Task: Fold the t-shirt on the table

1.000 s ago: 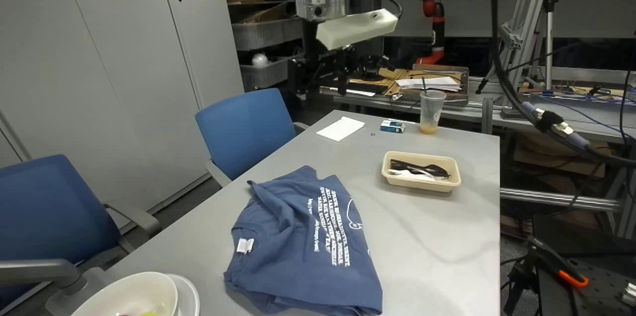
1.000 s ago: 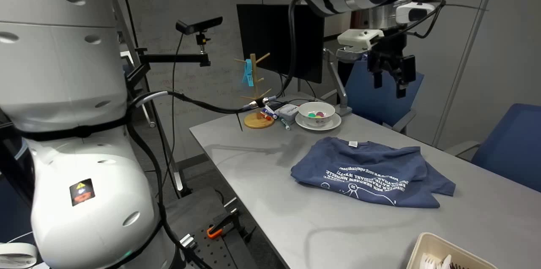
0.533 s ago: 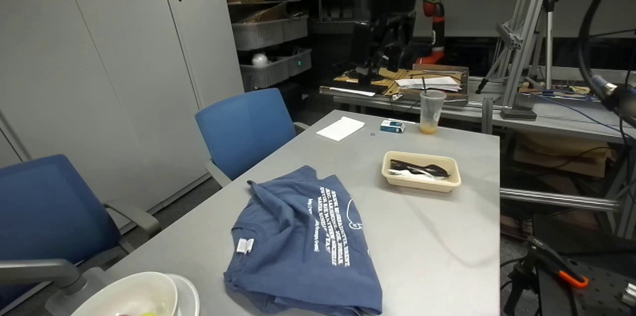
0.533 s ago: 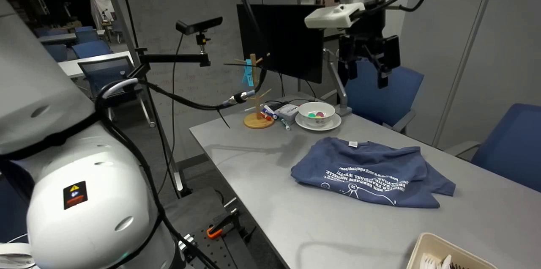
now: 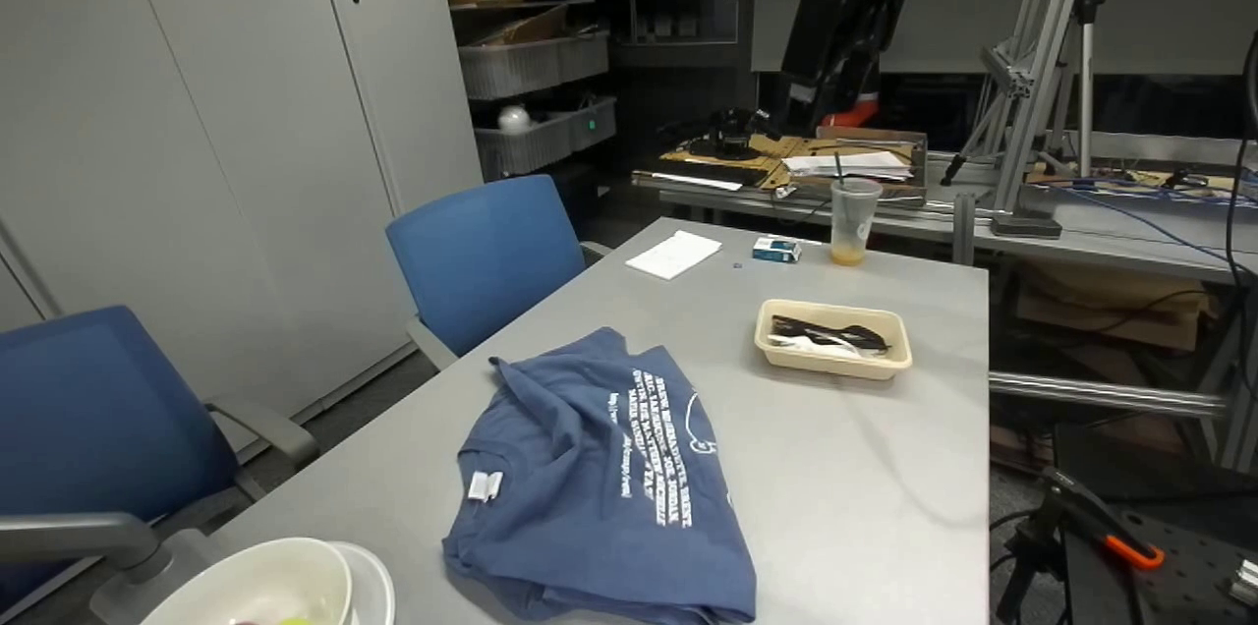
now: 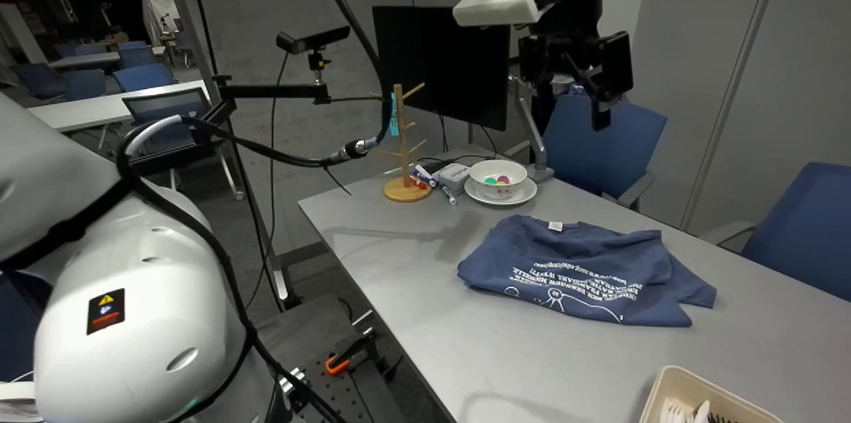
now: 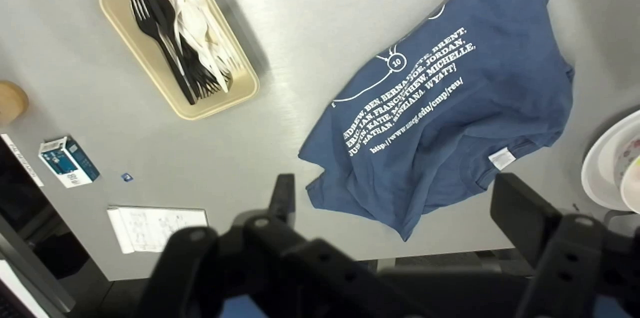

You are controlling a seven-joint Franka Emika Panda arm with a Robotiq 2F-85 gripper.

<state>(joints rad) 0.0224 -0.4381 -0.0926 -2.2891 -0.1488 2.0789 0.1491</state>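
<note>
The slate-blue t-shirt (image 5: pixel 600 487) lies on the grey table (image 5: pixel 865 497), partly folded and creased, with white lettering facing up. Its white neck tag (image 7: pixel 501 158) points toward the chair-side edge. In the wrist view the whole t-shirt (image 7: pixel 450 93) shows, one pointed corner of cloth sticking out near that edge. High over the table hangs my gripper (image 6: pixel 572 114), well apart from the cloth. Its jaws are spread wide in the wrist view, where the gripper (image 7: pixel 395 195) holds nothing between its fingers.
A cutlery tray (image 7: pixel 180 43) sits beside the shirt. A bowl (image 6: pixel 497 178) on a plate, markers and a wooden stand (image 6: pixel 403 143) occupy one end. Notepad (image 5: pixel 674 255), small box (image 5: pixel 776 250) and plastic cup (image 5: pixel 853 222) stand at the opposite end. Blue chairs (image 5: pixel 486 261) line one side.
My arm has drawn back and up: the gripper shifts right and higher in an exterior view, leftward in another. Its jaws stay open. The t-shirt has not moved.
</note>
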